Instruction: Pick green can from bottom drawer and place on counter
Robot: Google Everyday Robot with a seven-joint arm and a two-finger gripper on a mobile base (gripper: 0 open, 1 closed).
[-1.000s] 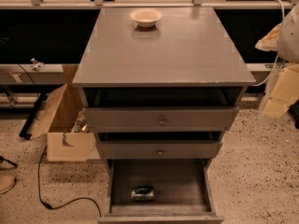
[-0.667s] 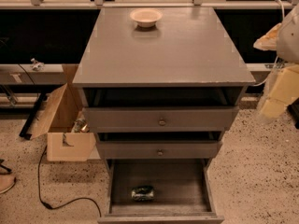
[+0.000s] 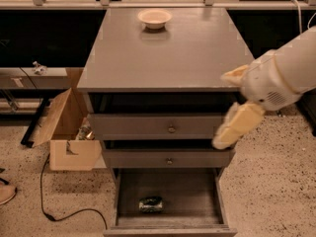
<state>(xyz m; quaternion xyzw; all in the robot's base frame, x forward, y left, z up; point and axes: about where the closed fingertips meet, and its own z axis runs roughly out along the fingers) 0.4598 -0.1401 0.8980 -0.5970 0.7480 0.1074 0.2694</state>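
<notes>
The green can (image 3: 150, 204) lies on its side on the floor of the open bottom drawer (image 3: 219, 206), left of centre and near the front. The counter (image 3: 163, 58) is the grey top of the cabinet. My gripper (image 3: 223, 110) hangs at the cabinet's right front corner, at the height of the top drawer and well above and to the right of the can. Its two cream fingers (image 3: 237, 125) stand apart, open and empty, on the white arm (image 3: 286, 73) that comes in from the right.
A cream bowl (image 3: 154, 18) sits at the back of the counter. The two upper drawers with knobs (image 3: 171, 129) are pulled out slightly. An open cardboard box (image 3: 66, 132) and a black cable (image 3: 59, 211) lie on the speckled floor to the left.
The arm has swung in from the right edge of view toward the cabinet's front right corner. The can and bowl lie as before.
</notes>
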